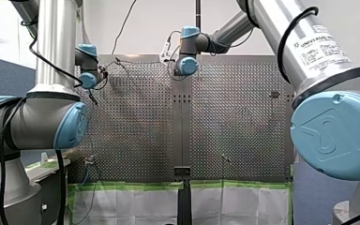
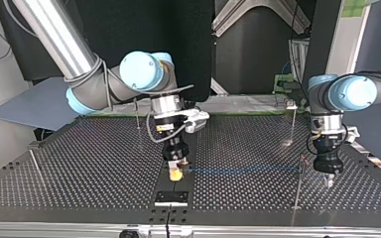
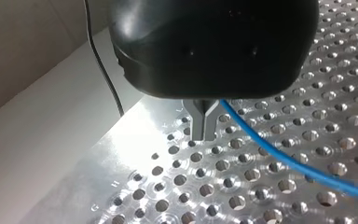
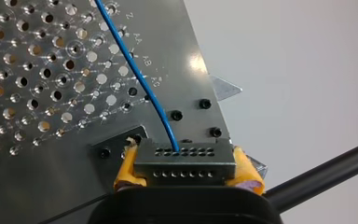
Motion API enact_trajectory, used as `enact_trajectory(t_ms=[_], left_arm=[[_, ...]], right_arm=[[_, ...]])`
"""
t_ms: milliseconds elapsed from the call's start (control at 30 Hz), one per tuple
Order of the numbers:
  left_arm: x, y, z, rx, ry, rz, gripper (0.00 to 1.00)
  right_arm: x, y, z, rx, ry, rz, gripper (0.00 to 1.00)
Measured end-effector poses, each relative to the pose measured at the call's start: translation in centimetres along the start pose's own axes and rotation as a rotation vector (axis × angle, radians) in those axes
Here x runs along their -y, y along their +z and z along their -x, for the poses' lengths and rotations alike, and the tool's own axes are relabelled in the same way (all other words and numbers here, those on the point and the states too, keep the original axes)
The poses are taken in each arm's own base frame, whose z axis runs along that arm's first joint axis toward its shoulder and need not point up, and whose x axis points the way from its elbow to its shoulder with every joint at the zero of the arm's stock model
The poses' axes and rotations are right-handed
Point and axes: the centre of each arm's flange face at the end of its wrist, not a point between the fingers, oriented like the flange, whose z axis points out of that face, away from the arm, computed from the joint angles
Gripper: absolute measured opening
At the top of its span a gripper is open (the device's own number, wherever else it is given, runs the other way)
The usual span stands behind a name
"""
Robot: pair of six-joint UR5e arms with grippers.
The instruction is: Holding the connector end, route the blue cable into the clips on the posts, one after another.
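My right gripper (image 4: pixel 186 164) is shut on a small grey connector (image 4: pixel 186 158), with yellow pads (image 4: pixel 127 167) on both its sides. The blue cable (image 4: pixel 135 70) leaves the connector's top face and runs off over the perforated plate. In the top view my right gripper (image 2: pixel 176 171) hangs low over the table's near middle. From there the cable (image 2: pixel 243 169) stretches level to a thin post (image 2: pixel 299 186). Just beyond that post is my left gripper (image 2: pixel 329 177). Its metal fingers (image 3: pixel 204 126) are shut, and the cable (image 3: pixel 279 154) passes close beside them. Whether they pinch it is hidden.
More thin posts stand at the far right (image 2: pixel 294 121), far middle (image 2: pixel 136 114) and left (image 2: pixel 33 161) of the top view. A black bracket (image 2: pixel 171 198) lies by the near edge under my right gripper. The table edge (image 4: pixel 205 84) is close beside the connector.
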Motion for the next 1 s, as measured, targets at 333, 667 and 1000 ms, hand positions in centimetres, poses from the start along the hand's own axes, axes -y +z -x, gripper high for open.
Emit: enact_trajectory(t_ms=[333,667,1000], left_arm=[[-0.1,0.1,0.2,0.007,0.005,-0.010,0.00],[-0.2,0.3,0.3,0.015,0.007,-0.015,0.00],[-0.1,0.3,0.4,0.017,0.004,-0.021,0.03]], right_arm=[[-0.4,1.1,2.0,0.051,-0.007,-0.024,0.00],[0.0,2.3,1.4,0.048,-0.006,-0.045,0.00],[-0.9,2.7,1.2,0.045,0.001,-0.033,0.00]])
